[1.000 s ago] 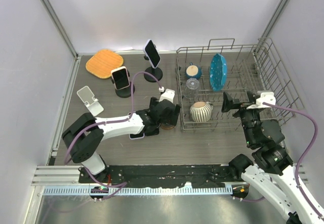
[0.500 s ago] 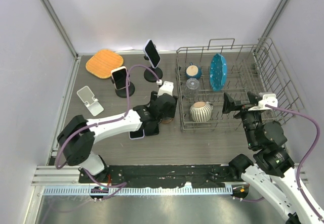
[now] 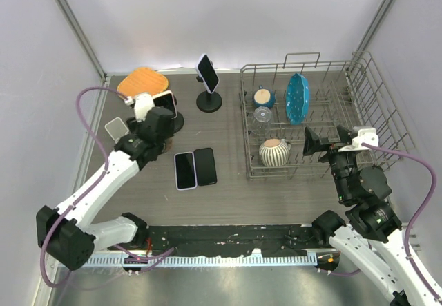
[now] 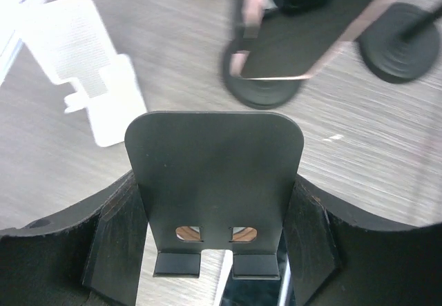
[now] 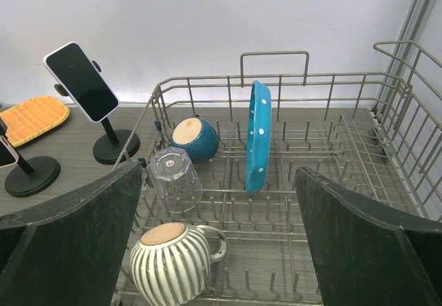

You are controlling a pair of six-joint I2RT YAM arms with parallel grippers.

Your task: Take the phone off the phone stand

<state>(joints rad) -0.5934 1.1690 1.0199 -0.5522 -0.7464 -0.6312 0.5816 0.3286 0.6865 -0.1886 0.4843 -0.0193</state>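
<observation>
Left hand [image 4: 214, 245], clamped on black metal stand plate [image 4: 214, 168], leaves two flat dark phones [image 3: 205, 166]; we reckon pink-cased phone [image 3: 164, 101] is next. Right hand [image 3: 326, 140] apart.

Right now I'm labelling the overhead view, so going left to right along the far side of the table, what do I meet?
Orange mat, phone on the tall stand, blue pot, blue plate.

The mat [image 3: 143, 85] is orange, the plate [image 3: 298, 97] teal with white dots, the mug [image 3: 274, 153] dark-striped cream, the stand [image 4: 214, 175] black.
</observation>
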